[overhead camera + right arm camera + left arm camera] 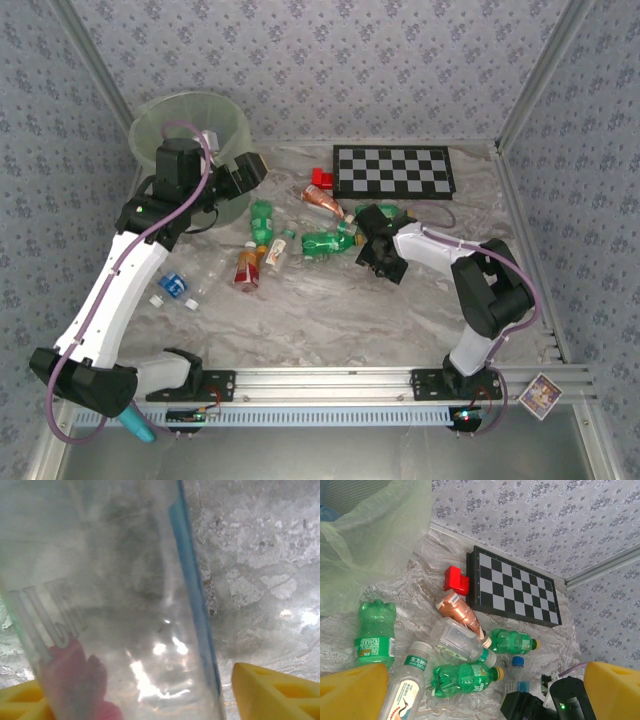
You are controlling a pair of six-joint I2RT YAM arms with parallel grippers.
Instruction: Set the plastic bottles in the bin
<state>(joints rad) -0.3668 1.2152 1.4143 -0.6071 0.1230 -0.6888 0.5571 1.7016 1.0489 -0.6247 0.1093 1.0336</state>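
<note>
1. Step in hand: pick-up. My right gripper [147, 697] straddles a clear bottle [110, 580], jaws about three-quarters open, nothing clamped yet. A sliver of table [260, 580] shows beside one finger [272, 692]; contact at the other pad is unclear through the plastic.
2. Bottle: transparent, blue label edge, directly between my fingers.
3. Next: close until firm, lift, then carry to the bin [150, 120], well off to my left past the green bottles [325, 241].
4. My left gripper [248, 172]: spread wide, empty, just beside the bin.
</note>
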